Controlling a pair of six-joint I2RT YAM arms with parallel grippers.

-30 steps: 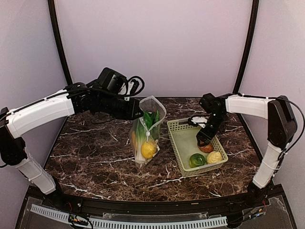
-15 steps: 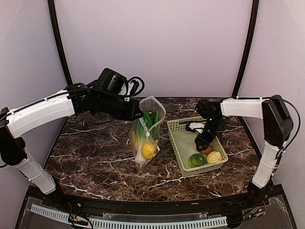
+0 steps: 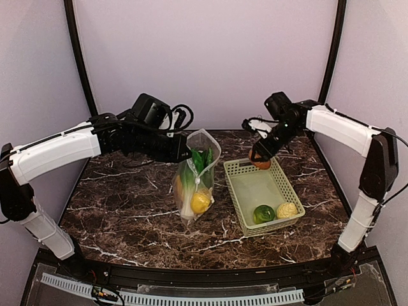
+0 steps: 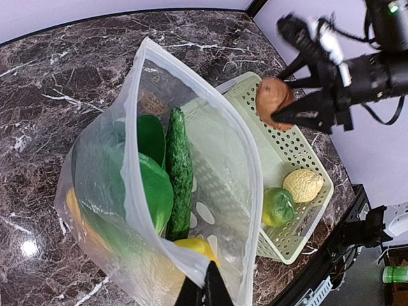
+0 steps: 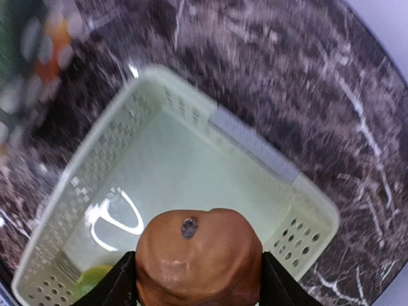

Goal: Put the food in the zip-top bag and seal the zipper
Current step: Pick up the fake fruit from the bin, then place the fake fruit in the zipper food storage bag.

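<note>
The marble table (image 3: 127,210) is spread beneath both arms. The zip-top bag (image 3: 199,182) is hung below the left gripper (image 3: 183,150). Its jaws are pressed together on the lip of the bag's mouth nearest them, so the pouch is kept upright. In the left wrist view the mouth is seen gaping just ahead of those jaws. The light green mesh basket (image 3: 280,185) is set below the right gripper (image 3: 257,158) and toward its near side, just beside the bag.

The brown fruit (image 3: 261,164) is clamped between the right jaws, which are set at a middling width around it. It is held up over the basket's far rim, clear of the basket floor. Below the left jaws, inside the bag, a leek (image 3: 197,160) and a lemon (image 3: 200,201) are already lodged. The green round fruit (image 3: 262,213) and the pale bumpy piece (image 3: 287,210) are lying together in the basket's near corner, well below the right jaws.

The task is judged to be about half done. Some food is bagged, one piece is in the air, and two are yet to be fetched. The zipper (image 4: 197,86) along the mouth is not yet pressed shut.

Open air is seen between the right jaws and the bag's mouth. The far lip is stood between them, however, and thin film could be caught by the fruit. Low down, little room is left between the basket wall and the bag, so an approach from above is judged safer.
</note>
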